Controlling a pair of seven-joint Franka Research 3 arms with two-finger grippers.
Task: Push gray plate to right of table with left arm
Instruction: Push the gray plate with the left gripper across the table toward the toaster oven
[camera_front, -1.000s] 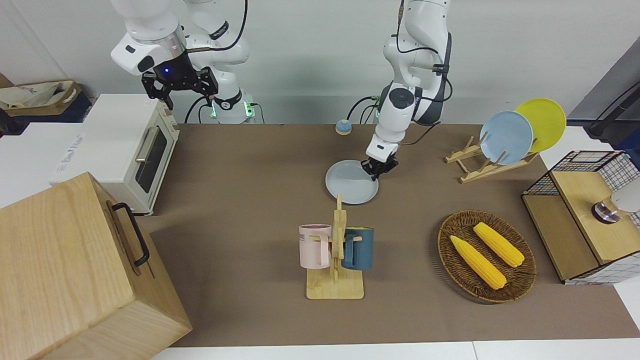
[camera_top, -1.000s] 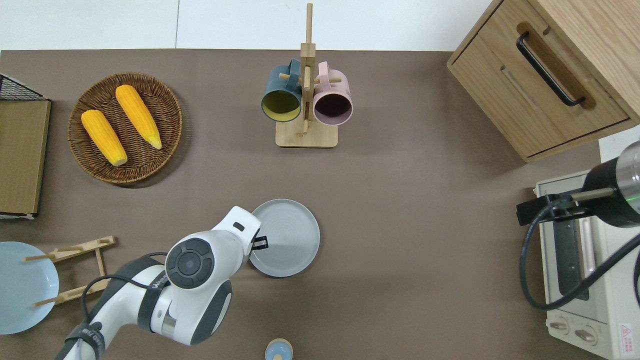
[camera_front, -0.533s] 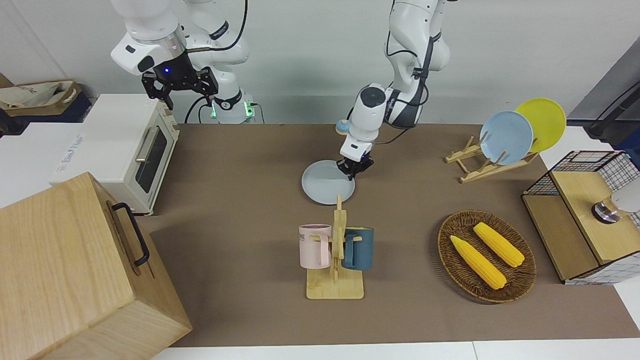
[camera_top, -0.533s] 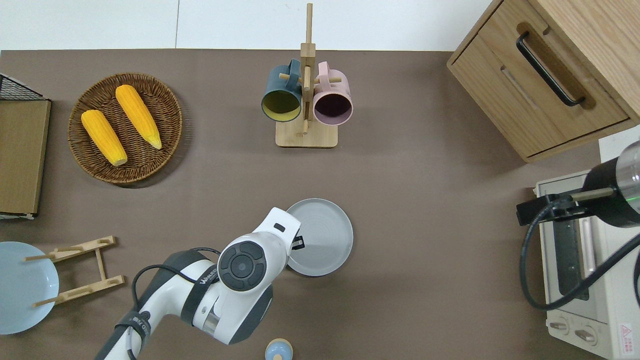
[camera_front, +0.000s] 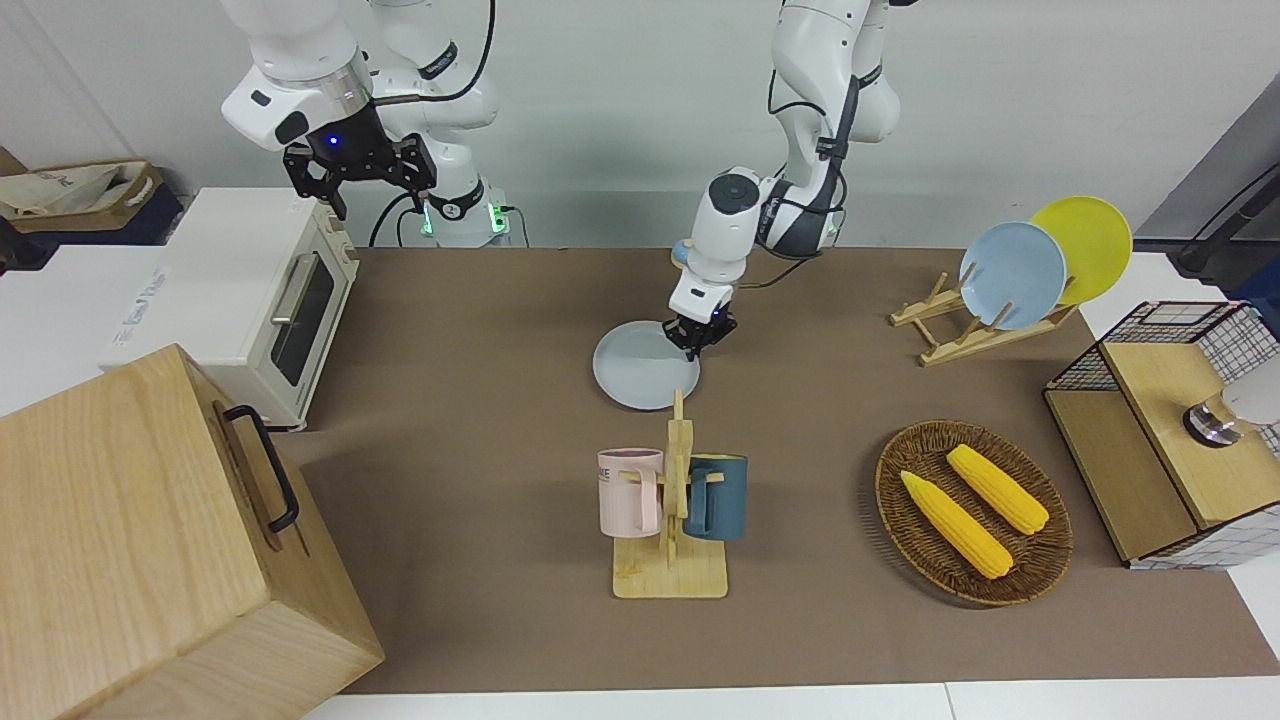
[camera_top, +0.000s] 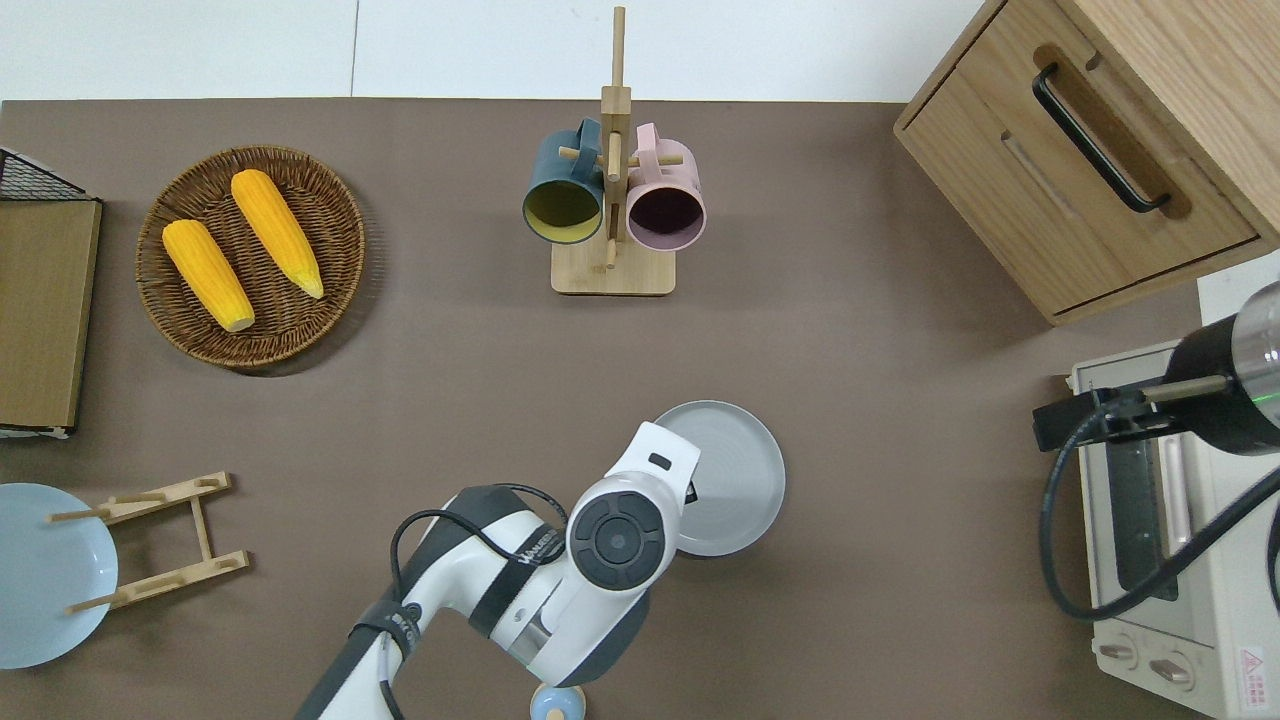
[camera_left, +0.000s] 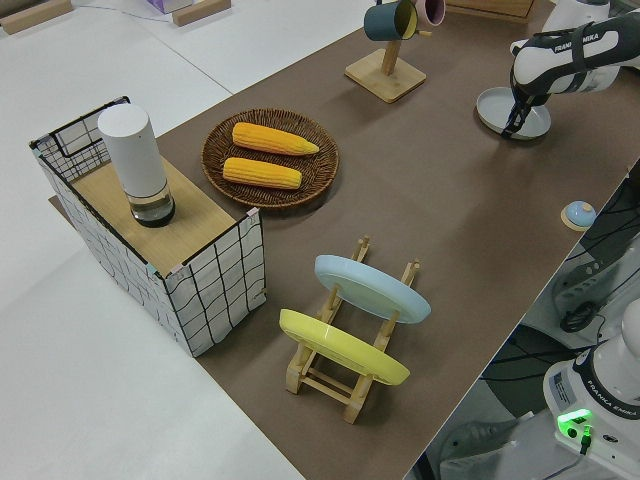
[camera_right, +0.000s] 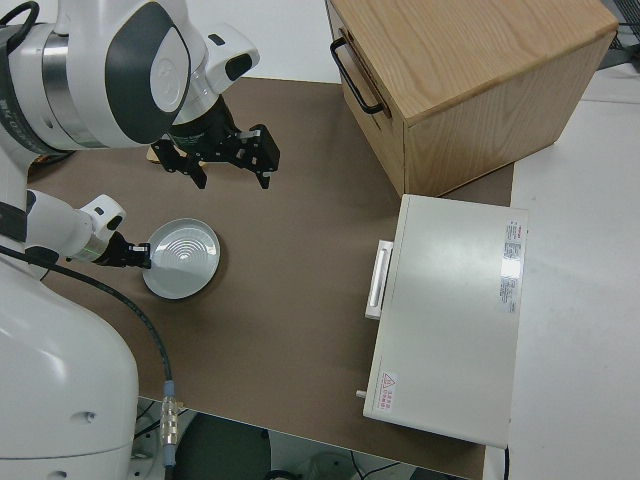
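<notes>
The gray plate (camera_front: 640, 368) (camera_top: 735, 470) lies flat on the brown table (camera_front: 480, 420), nearer to the robots than the mug rack. It also shows in the left side view (camera_left: 530, 105) and the right side view (camera_right: 185, 258). My left gripper (camera_front: 698, 340) (camera_left: 512, 130) (camera_right: 135, 255) is low at the plate's rim, on the side toward the left arm's end of the table, and touches it. In the overhead view the wrist (camera_top: 612, 535) hides most of the gripper. My right gripper (camera_front: 360, 170) (camera_right: 222, 160) is open, empty and parked.
A mug rack (camera_front: 672, 500) holds a pink and a dark blue mug. A wicker basket (camera_front: 975, 515) with two corn cobs, a plate rack (camera_front: 1010, 275) and a wire crate (camera_front: 1170, 430) stand toward the left arm's end. A toaster oven (camera_front: 270, 290) and a wooden cabinet (camera_front: 150, 540) stand toward the right arm's end.
The gray plate has slid across the table toward the right arm's end, with my left gripper moving along against its rim. The right arm has not moved.
</notes>
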